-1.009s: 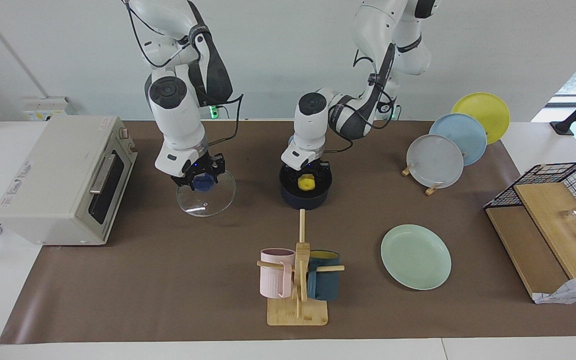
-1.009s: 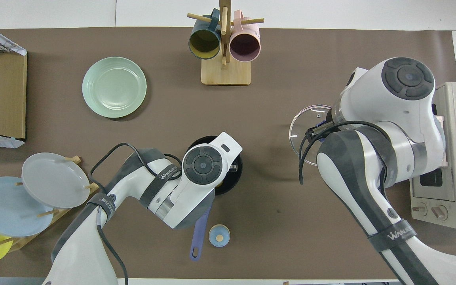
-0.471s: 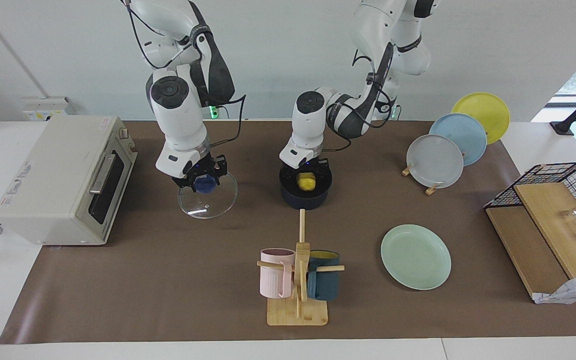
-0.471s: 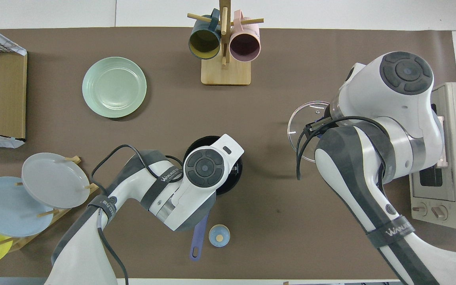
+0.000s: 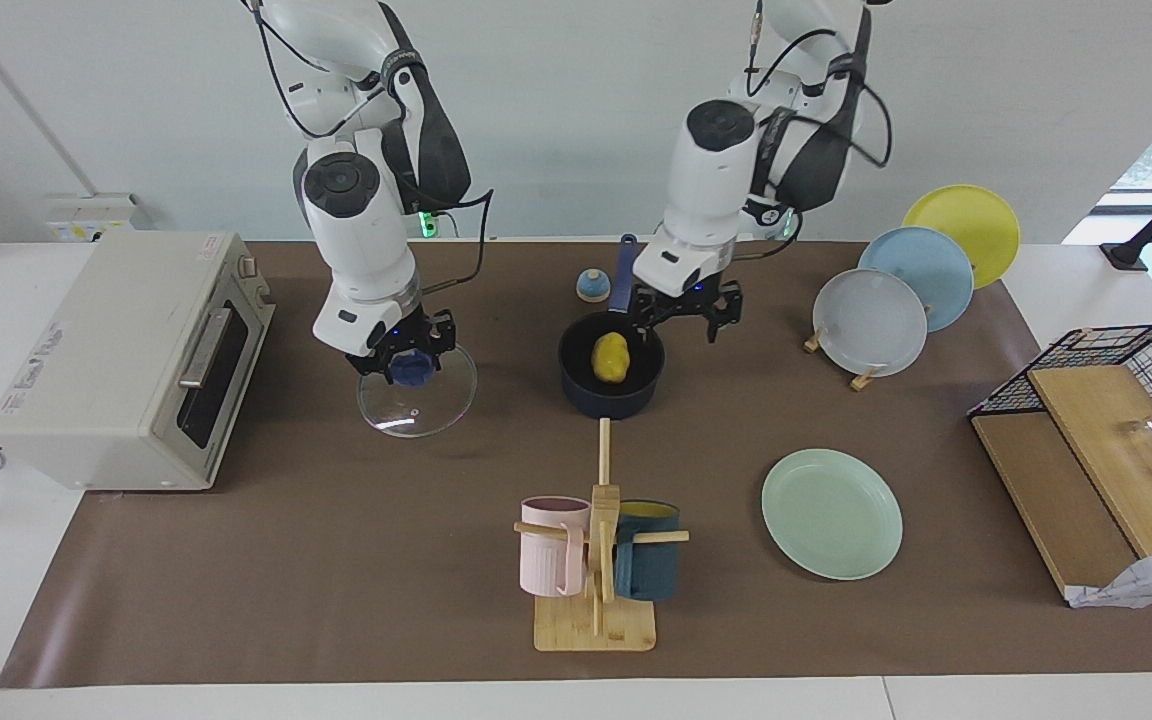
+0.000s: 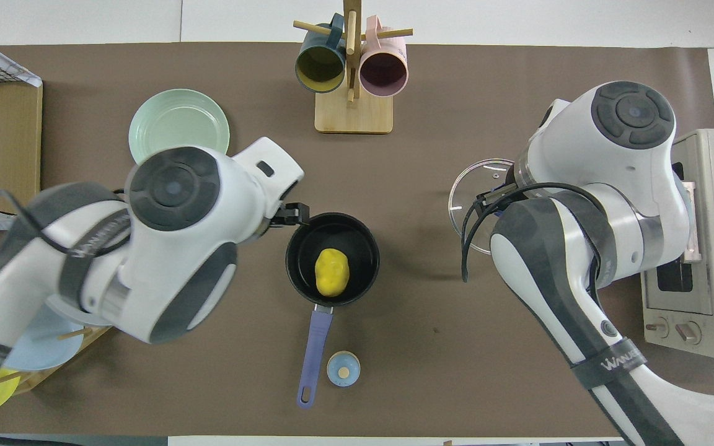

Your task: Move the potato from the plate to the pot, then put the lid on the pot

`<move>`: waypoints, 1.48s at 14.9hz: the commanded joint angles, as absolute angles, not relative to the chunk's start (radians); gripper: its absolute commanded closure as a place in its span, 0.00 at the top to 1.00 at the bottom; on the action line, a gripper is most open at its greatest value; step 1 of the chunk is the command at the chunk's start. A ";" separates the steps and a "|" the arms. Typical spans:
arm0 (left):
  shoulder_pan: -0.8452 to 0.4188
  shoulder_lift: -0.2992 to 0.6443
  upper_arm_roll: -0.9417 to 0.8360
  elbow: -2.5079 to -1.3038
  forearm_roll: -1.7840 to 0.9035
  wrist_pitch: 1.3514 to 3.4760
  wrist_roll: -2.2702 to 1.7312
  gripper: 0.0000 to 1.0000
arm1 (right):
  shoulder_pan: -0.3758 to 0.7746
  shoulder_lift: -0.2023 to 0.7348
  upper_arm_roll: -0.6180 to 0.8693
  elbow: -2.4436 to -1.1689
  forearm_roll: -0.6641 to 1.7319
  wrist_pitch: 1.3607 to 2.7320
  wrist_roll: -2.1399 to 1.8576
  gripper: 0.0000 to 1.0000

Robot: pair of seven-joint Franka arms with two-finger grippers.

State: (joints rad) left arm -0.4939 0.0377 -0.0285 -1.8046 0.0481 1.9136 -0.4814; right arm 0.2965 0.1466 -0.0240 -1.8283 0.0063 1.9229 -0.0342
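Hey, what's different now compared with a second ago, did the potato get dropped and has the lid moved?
The left hand has opened, let go of the potato and risen off the pot toward its own end of the table; the potato now lies in the pot. The right hand, shut on the lid knob, has barely moved the lid. Green plate, pot and mugs stayed put.

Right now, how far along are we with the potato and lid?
Done: the potato lies in the pot, and the plate is bare. The left pincer hangs open above the pot's edge. In hand: the right pincer is shut on the lid knob. Left: set the lid on the pot.
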 commanded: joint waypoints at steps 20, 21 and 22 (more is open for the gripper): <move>-0.129 -0.031 -0.025 -1.575 -0.027 1.502 -0.051 1.00 | 0.752 0.364 -0.014 -1.545 -0.034 1.931 0.767 0.00; -0.130 -0.029 -0.025 -1.574 -0.034 1.509 -0.067 1.00 | 0.752 0.374 -0.014 -1.543 -0.034 1.933 0.767 0.00; -0.129 -0.029 -0.025 -1.574 -0.035 1.516 -0.080 1.00 | 0.752 0.376 -0.014 -1.545 -0.032 1.931 0.767 0.00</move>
